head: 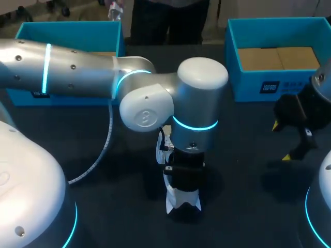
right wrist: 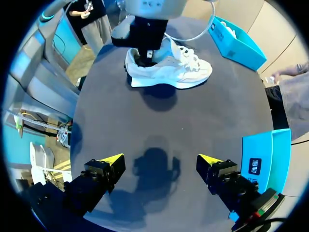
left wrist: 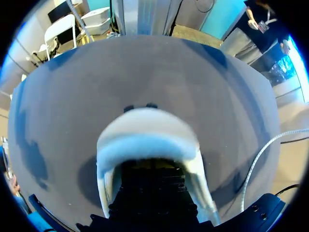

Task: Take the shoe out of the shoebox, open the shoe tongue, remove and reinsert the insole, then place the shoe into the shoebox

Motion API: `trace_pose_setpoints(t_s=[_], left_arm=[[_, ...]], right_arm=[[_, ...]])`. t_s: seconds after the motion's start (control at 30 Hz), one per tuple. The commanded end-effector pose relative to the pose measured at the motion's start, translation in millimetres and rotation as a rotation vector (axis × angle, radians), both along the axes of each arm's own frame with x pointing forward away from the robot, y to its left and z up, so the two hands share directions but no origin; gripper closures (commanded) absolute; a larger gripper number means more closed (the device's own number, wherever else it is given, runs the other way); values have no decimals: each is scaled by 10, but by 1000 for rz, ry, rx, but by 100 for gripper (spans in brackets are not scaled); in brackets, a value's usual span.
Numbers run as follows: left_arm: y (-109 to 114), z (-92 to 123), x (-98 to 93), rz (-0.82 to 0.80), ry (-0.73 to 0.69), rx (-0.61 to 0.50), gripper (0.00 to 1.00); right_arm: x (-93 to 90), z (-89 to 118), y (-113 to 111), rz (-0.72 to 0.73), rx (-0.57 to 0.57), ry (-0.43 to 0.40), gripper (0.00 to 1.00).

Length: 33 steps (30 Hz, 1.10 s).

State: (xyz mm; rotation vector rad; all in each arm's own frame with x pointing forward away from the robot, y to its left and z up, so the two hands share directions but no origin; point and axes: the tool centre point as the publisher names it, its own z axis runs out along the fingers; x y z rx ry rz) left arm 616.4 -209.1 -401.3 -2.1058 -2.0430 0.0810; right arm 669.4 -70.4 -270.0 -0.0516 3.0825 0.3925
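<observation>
A white sneaker [right wrist: 169, 67] stands upright on the dark table [head: 103, 206], a little in front of its middle. My left gripper [head: 184, 182] points straight down into the shoe's heel opening. In the left wrist view the white heel collar [left wrist: 145, 133] wraps around the dark fingers, and their tips are hidden inside the shoe. Whether they hold anything in there cannot be seen. My right gripper [right wrist: 159, 162] hovers open over bare table at the right, well apart from the shoe, with nothing between its yellow tips. A blue shoebox [head: 279, 57] with a brown cardboard floor stands at the back right.
A second blue box [head: 67, 36] sits at the back left, partly behind my left arm. A white coiled cable [head: 101, 150] hangs from the left arm down toward the table. The right gripper casts a shadow [right wrist: 154, 166] on the table below it.
</observation>
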Motion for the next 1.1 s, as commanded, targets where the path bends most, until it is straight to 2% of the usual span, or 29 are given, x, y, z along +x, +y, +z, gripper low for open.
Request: trace_pose_setpoints(t_s=[0.03, 0.3, 0.53, 0.63, 1.1], left_arm=[[-48, -85, 115, 27, 0, 30, 100], [50, 115, 207, 38, -59, 16, 100], [-17, 361, 85, 31, -118, -18, 100], [-33, 422, 92, 57, -143, -41, 100], [11, 338, 389, 152, -187, 6, 100]], right_arm=[[-6, -7, 1, 0, -1, -1, 0], [-6, -7, 1, 0, -1, -1, 0], [-6, -7, 1, 0, -1, -1, 0], [-6, -7, 1, 0, -1, -1, 0], [-6, -7, 1, 0, -1, -1, 0]])
